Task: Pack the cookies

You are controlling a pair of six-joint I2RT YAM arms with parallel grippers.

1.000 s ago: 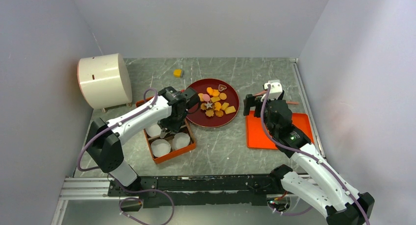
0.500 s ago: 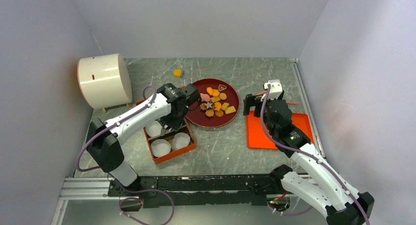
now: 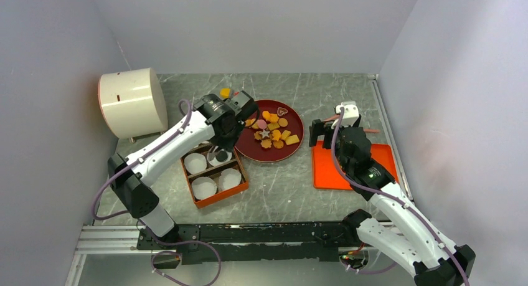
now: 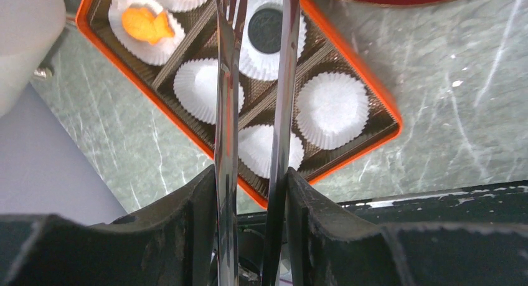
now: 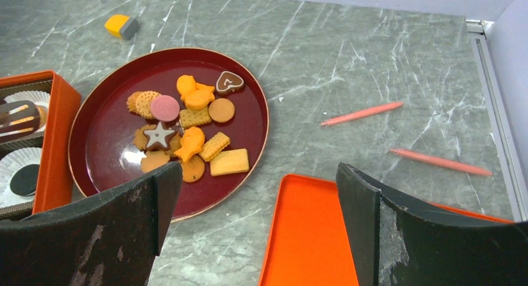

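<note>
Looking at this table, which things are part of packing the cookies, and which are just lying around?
For the job: cookies on the red plate; orange box of paper cups; tongs in the left gripper.
Lying about: two pink sticks; yellow and grey block; white drum; orange tray, perhaps the box's lid.

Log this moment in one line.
left gripper: holds tongs, empty, over orange box | dark round cookie: in paper cup | right gripper: open

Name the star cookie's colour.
The star cookie is white on brown, clearest in the right wrist view.
</note>
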